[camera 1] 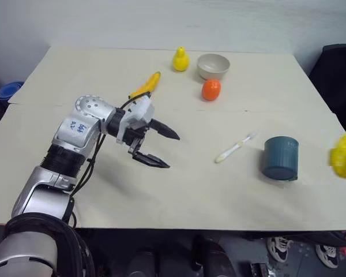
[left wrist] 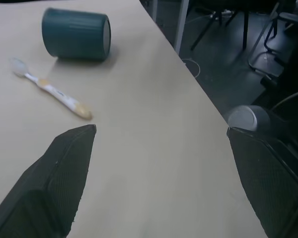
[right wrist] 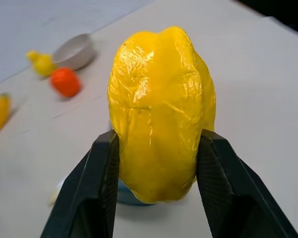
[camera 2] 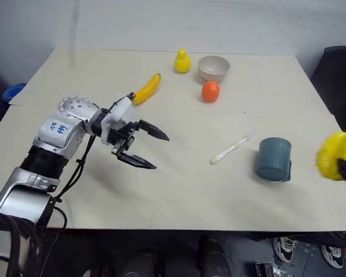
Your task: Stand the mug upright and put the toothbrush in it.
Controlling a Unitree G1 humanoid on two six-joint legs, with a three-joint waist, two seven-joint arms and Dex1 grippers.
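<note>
The left jaws (camera 1: 157,148) gape wide; the right jaws (right wrist: 156,191) pinch a yellow pepper (right wrist: 161,109). The mug (camera 1: 280,157), probably rigid and smooth, lies sideways on the tabletop (camera 1: 179,190); grip its rim. The toothbrush (camera 1: 235,147) lies beside it.

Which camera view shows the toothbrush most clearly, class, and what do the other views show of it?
The left wrist view: the toothbrush lies close, its bristle head and whole handle plain, beside the mug lying on its side. Both eye views show it as a thin pale stick left of the mug. In the right wrist view I cannot pick it out.
</note>
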